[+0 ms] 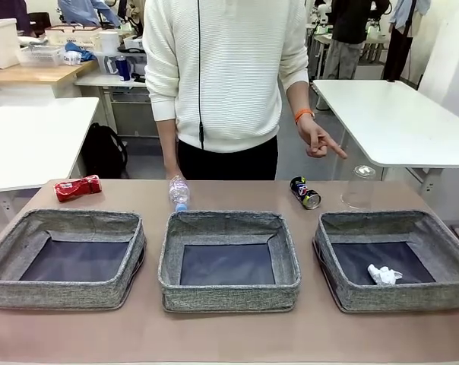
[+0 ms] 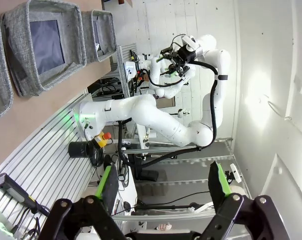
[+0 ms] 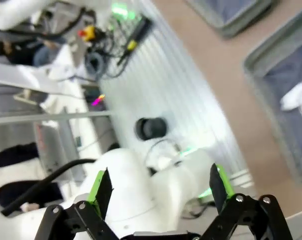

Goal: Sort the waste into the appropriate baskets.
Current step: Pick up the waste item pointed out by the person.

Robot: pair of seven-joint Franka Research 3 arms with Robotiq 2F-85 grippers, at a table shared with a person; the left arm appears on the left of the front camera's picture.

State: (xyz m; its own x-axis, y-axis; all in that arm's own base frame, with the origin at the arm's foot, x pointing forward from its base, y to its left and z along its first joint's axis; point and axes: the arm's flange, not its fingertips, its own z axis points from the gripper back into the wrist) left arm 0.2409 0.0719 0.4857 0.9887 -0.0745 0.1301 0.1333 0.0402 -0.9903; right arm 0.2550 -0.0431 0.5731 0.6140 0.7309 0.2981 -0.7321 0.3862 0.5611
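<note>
Front view: the middle basket (image 1: 229, 293) sits on the table (image 1: 214, 334), with the left basket (image 1: 58, 293) and right basket (image 1: 397, 298) either side of it. The bottle (image 1: 179, 191) is just behind its far left corner. The red can (image 1: 77, 187) lies farther left of that. The dark can (image 1: 305, 193) lies behind its far right corner, and the upturned cup (image 1: 359, 187) is beyond that. The paper wad (image 1: 384, 274) lies in the right basket. Beyond the middle basket a person's hand (image 1: 318, 141) points sideways.

Left wrist view: the left gripper (image 2: 163, 170) is spread wide and empty, far from the middle basket (image 2: 16, 50).

Right wrist view: the right gripper (image 3: 160, 172) is spread wide and empty. The picture is blurred. The paper wad (image 3: 295, 97) lies in the right basket (image 3: 256, 75), beside the middle basket (image 3: 228, 25).
</note>
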